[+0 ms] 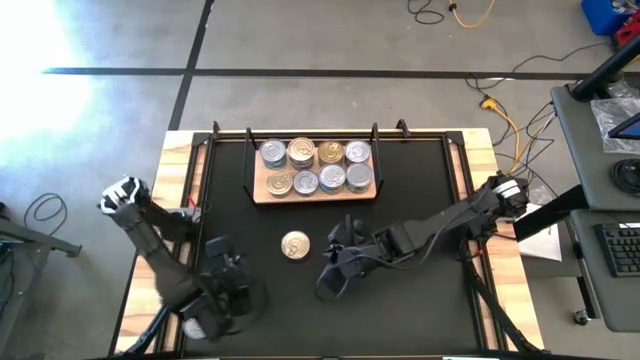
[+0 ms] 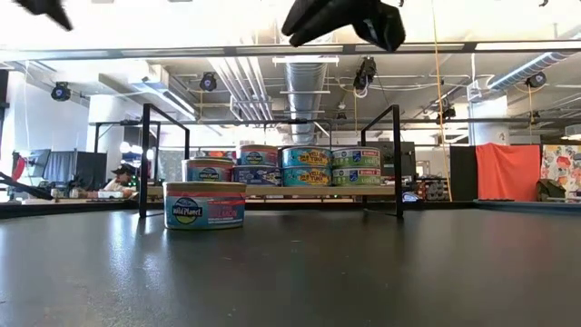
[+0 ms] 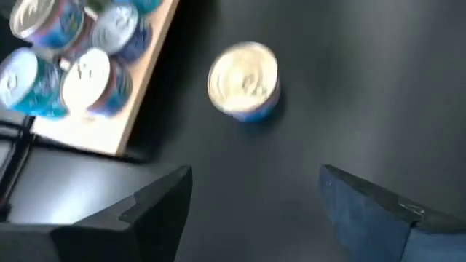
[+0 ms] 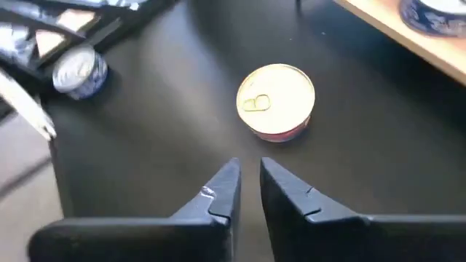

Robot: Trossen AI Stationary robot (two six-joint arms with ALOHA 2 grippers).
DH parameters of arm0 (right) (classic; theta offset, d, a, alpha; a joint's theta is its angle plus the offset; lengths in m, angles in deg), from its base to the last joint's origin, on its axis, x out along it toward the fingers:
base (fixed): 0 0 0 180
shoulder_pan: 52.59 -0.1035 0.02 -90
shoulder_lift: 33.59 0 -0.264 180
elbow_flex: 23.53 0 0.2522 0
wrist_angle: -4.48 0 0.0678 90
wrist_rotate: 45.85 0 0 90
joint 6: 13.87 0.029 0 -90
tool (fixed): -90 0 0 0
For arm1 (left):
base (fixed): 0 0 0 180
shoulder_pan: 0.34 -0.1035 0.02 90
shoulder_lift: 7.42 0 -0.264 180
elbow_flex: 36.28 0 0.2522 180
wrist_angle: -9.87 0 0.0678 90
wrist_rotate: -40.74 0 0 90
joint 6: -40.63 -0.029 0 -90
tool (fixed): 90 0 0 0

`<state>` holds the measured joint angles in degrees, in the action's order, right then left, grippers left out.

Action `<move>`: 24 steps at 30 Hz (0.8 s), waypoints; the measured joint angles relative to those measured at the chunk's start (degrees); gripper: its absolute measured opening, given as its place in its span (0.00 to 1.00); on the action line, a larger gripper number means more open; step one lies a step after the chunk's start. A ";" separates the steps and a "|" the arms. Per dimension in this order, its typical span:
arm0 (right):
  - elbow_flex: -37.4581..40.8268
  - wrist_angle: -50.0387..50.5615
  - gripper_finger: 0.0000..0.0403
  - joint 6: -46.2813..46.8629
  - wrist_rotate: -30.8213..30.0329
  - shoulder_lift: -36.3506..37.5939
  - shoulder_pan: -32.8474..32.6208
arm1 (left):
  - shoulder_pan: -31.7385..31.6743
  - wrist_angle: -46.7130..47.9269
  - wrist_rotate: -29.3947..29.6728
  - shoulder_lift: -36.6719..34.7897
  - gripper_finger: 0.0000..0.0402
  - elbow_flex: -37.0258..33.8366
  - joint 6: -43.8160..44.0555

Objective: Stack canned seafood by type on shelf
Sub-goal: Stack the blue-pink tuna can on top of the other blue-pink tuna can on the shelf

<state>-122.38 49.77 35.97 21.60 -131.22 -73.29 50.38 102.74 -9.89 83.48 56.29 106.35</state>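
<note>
1. Gold-lidded, a short round metal tin (image 1: 295, 245) with a blue-and-pink side label is seen standing alone on the black table (image 1: 420, 200), in front of the shelf and apart from it.
2. More than eight further round tins are found on the small light-wood shelf (image 1: 316, 194) with thin black wire posts, set in two rows at the table's far side; most lids are silver, two or three look gold.
3. Some shelf tins are stacked.
4. The right gripper (image 4: 247, 191) is held just beside the lone tin, raised above the table; its dark fingers are nearly pressed together, a narrow gap is left between them, and nothing is pinched.
5. The left gripper (image 3: 255, 200) is placed near the table's front left corner, well apart from the lone tin; its fingers are spread wide and nothing is held.
6. One silver-lidded tin (image 4: 79, 71) with a blue label is seen lying near the left arm.
</note>
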 joint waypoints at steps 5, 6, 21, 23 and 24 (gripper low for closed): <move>0.05 9.59 0.20 16.07 -0.64 -0.54 2.11 | 6.09 -7.25 -1.15 -10.49 0.70 -15.68 9.80; 0.10 12.63 0.22 18.98 -0.41 -0.83 2.56 | 6.64 -11.02 -1.13 -12.94 0.70 -19.36 10.04; 0.97 22.21 0.44 13.11 6.79 -1.22 4.27 | 4.96 -35.30 2.09 -23.29 0.70 -34.50 1.59; 1.35 22.40 0.45 11.49 7.74 -1.26 4.11 | 4.91 -35.12 5.82 -23.30 0.70 -34.49 2.64; 1.56 22.42 0.45 10.74 7.80 -1.33 4.07 | 4.85 -35.05 7.84 -23.22 0.70 -34.57 3.33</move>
<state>-120.82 72.18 46.71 29.40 -132.55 -69.22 55.23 67.69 -2.05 60.26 21.72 109.69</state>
